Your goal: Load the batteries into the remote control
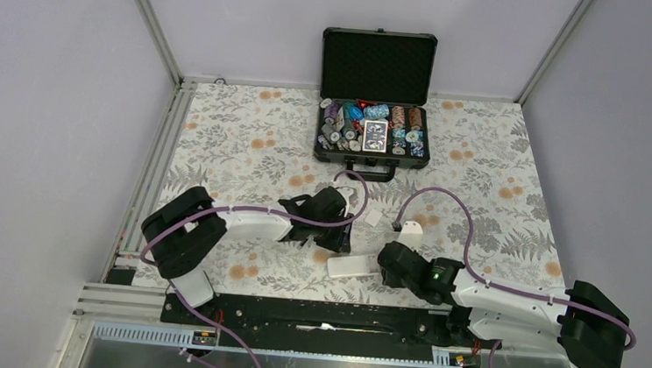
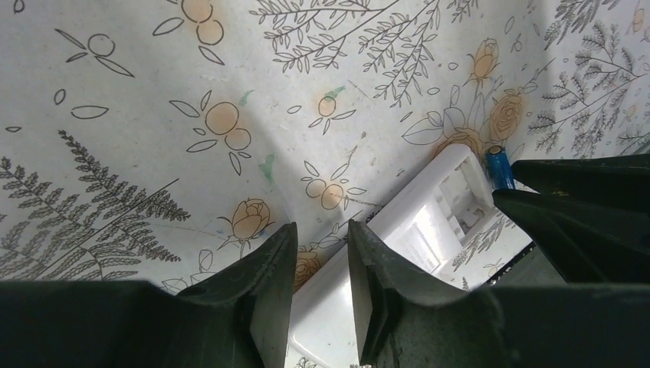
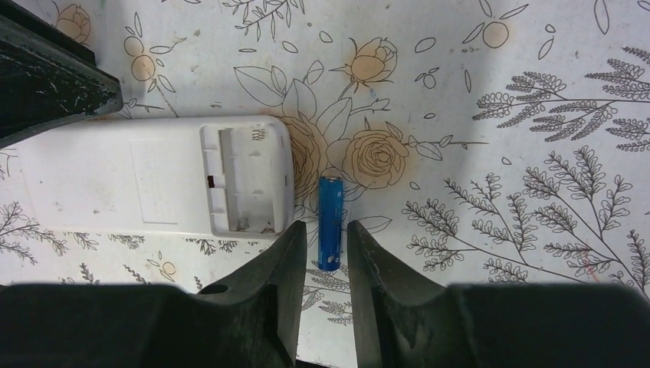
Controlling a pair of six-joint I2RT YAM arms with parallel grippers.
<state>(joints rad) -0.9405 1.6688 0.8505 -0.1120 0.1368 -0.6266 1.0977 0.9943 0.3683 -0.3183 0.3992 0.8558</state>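
Observation:
The white remote control (image 1: 351, 265) lies back-up on the flowered tablecloth, its battery bay (image 3: 245, 180) uncovered and empty. A blue battery (image 3: 330, 203) lies flat on the cloth just off the remote's bay end (image 2: 500, 165). My right gripper (image 3: 328, 226) is open a little, its tips on either side of the battery's near end with a sliver of space each side. My left gripper (image 2: 322, 239) is open over the remote's (image 2: 429, 222) other end, one finger above it and one beside it, holding nothing. In the top view both grippers (image 1: 342, 234) (image 1: 384, 263) flank the remote.
An open black chip case (image 1: 375, 100) with chips and cards stands at the back centre. One small white piece lies just beyond the remote. Metal rails (image 1: 151, 179) run along the table's left edge, and purple cables loop over both arms.

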